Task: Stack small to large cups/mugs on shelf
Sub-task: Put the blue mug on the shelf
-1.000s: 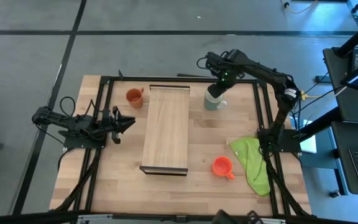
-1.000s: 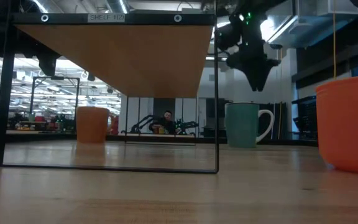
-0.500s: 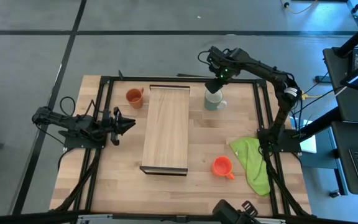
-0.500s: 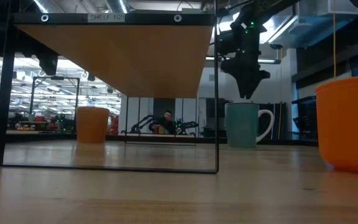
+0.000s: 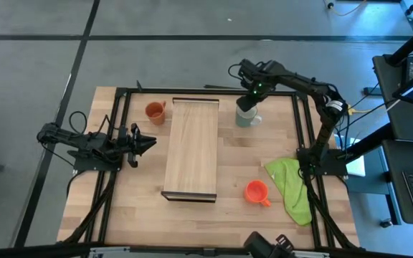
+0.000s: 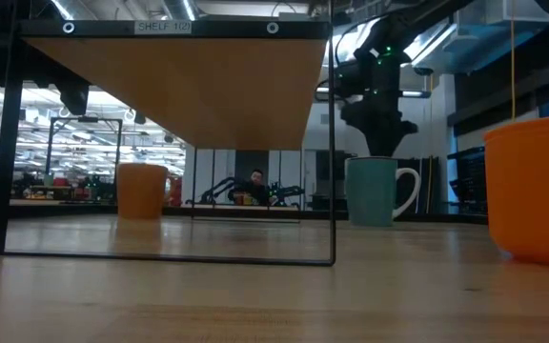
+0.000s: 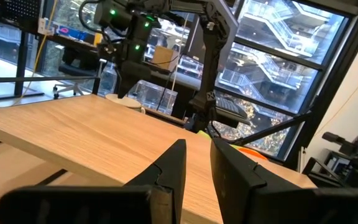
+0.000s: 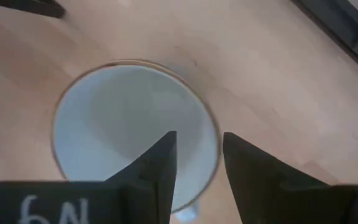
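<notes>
The teal-green mug stands upright on the table, right of the shelf's far end. My right gripper is open and points down. Its tips are at the mug's rim, one over the hollow and one outside the wall. The brownish-orange mug stands left of the shelf's far end. The bright orange-red mug stands near the shelf's near right corner. The shelf is a raised light-wood plank at mid-table. My left gripper waits open at the table's left, pointing at the shelf.
A green cloth lies at the table's right, beside the orange-red mug. A black frame carries the shelf, and black rails run along the table's sides. Bare wood lies between the teal-green mug and the cloth.
My right gripper has come down onto the teal-green mug, from well above it to rim height, still pointing down. Its finger gap looks unchanged. The mugs have stayed where they were.
</notes>
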You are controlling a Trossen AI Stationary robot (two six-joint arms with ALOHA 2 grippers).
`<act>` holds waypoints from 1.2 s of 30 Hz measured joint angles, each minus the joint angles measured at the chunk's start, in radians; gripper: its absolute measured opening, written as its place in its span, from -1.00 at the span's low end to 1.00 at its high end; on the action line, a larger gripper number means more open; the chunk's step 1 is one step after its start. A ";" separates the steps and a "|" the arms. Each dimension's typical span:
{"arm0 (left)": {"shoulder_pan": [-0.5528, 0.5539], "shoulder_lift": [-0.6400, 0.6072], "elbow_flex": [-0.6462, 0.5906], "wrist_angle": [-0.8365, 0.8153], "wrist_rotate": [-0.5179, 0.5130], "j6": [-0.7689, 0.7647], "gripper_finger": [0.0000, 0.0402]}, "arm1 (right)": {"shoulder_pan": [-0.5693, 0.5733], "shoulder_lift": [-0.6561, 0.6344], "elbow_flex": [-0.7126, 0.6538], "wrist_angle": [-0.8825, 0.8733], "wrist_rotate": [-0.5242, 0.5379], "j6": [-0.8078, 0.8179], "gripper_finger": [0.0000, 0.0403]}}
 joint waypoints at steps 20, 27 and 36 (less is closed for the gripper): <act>0.000 0.000 0.000 0.000 -0.001 0.000 -0.66 | 0.000 -0.001 -0.092 0.078 0.042 0.010 -0.35; 0.000 0.000 0.000 0.000 -0.002 0.001 -0.66 | 0.021 -0.002 -0.101 0.123 0.041 0.014 -0.35; 0.000 0.000 0.000 0.000 -0.002 0.001 -0.66 | 0.020 -0.002 -0.101 0.125 0.063 0.006 -0.43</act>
